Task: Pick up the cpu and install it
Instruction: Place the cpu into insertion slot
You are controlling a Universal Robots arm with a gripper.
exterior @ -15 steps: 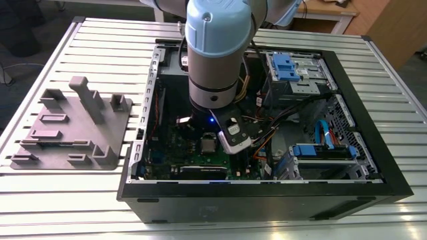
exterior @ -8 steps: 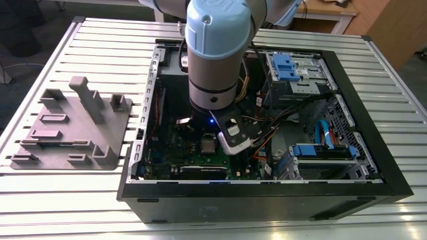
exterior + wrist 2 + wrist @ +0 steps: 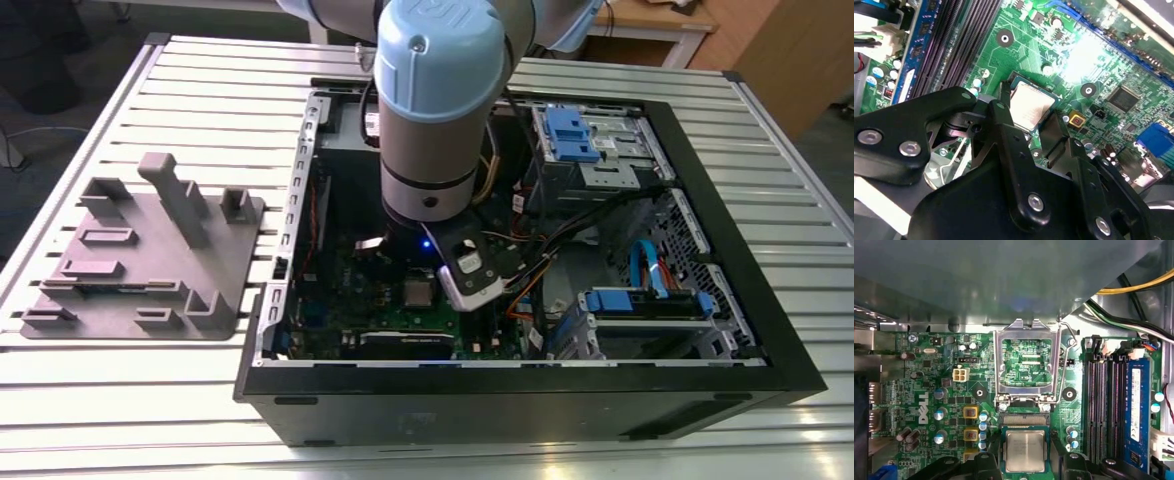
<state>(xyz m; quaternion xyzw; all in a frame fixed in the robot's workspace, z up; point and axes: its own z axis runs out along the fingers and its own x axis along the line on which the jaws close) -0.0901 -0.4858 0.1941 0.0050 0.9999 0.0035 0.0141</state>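
Note:
The cpu (image 3: pixel 1025 450) is a small silvery square lying flat over the socket area of the green motherboard (image 3: pixel 929 390), just below the raised hollow metal socket frame (image 3: pixel 1026 365). My gripper (image 3: pixel 1025 462) straddles it, with a black finger against each of two opposite edges. In the second wrist view the cpu (image 3: pixel 1031 105) sits between the fingertips (image 3: pixel 1003 107) of the gripper (image 3: pixel 1029 117). In the exterior view the arm (image 3: pixel 434 110) reaches down into the open computer case, and the cpu (image 3: pixel 420 293) shows low on the board beside the wrist.
Memory slots (image 3: pixel 1104 405) and a blue connector strip (image 3: pixel 1136 410) run beside the socket. Yellow and black cables (image 3: pixel 1134 287) hang nearby. The black case wall (image 3: pixel 534 385) rings the board. A grey plastic tray with upright blocks (image 3: pixel 147 250) lies on the slatted table at the exterior view's left.

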